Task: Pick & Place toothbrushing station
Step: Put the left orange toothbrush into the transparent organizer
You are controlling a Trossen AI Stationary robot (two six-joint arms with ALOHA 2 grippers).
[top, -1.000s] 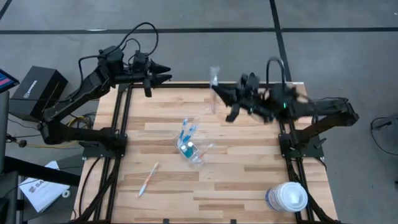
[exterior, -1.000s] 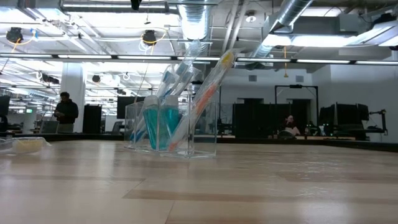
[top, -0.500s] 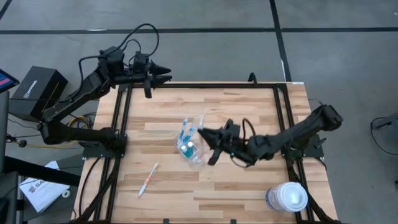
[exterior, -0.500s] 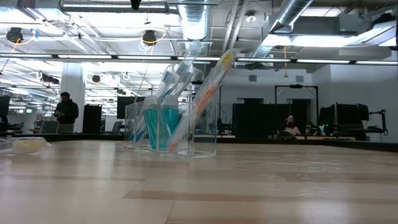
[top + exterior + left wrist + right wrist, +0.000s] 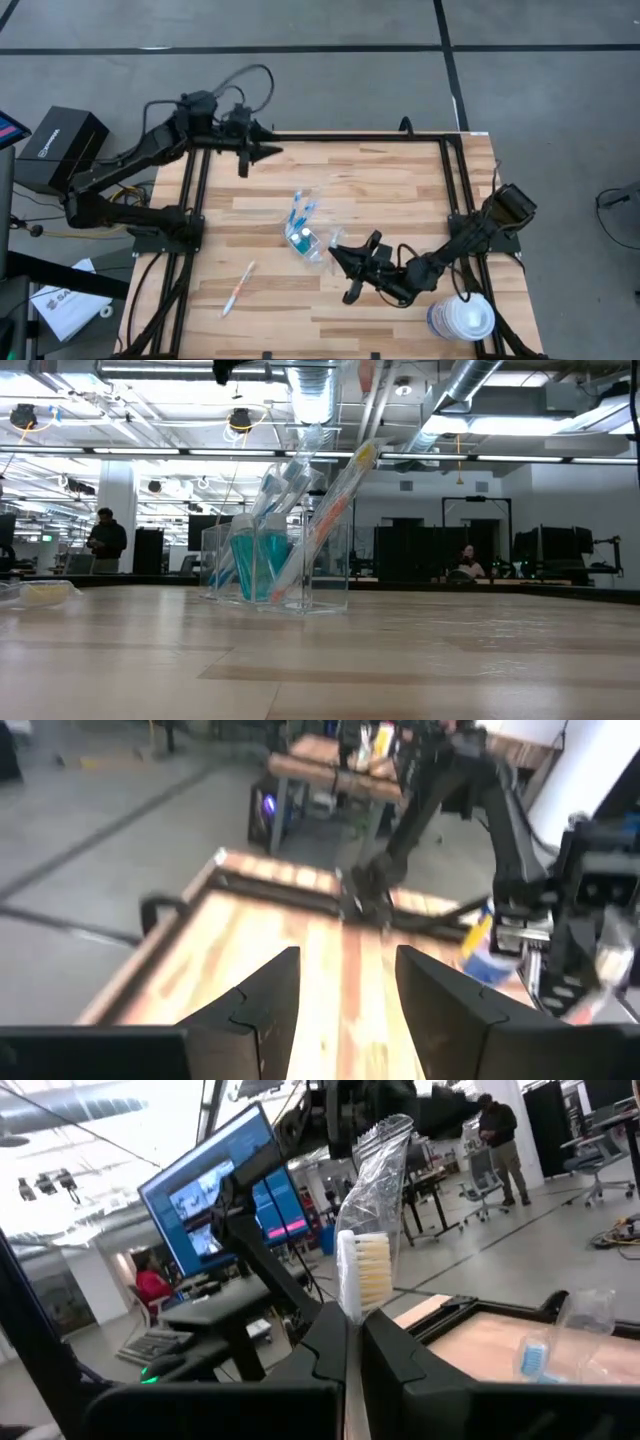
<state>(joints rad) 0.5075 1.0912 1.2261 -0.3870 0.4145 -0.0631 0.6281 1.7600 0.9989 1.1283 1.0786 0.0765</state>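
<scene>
1. The wooden table [image 5: 400,190] has black rails along its left and right sides.
2. The clear plastic cup [image 5: 305,235] sits near the middle of the table, a little to the left. In the low view it stands upright [image 5: 275,565].
3. Inside the cup are two teal tubes [image 5: 255,565] and some slim toothbrushes [image 5: 330,510] that lean to the right – one has orange on it.
4. One more toothbrush, white with an orange end [image 5: 238,288], lies flat on the table, near the front left and well apart from the cup.
5. The right gripper [image 5: 337,254] is high over the table, just to the right of the cup and a bit nearer the front.
6. Its jaws are squeezed together on a wrapped toothbrush [image 5: 368,1245] – the pale bristles and clear wrapper stick up between the fingers [image 5: 325,1345].
7. The left gripper [image 5: 272,151] is moving at the far left edge of the table. Its jaws are apart and hold nothing.
8. The big tub with the white lid [image 5: 462,316] stands at the front right corner.
9. A person [image 5: 104,541] stands far back in the room.
</scene>
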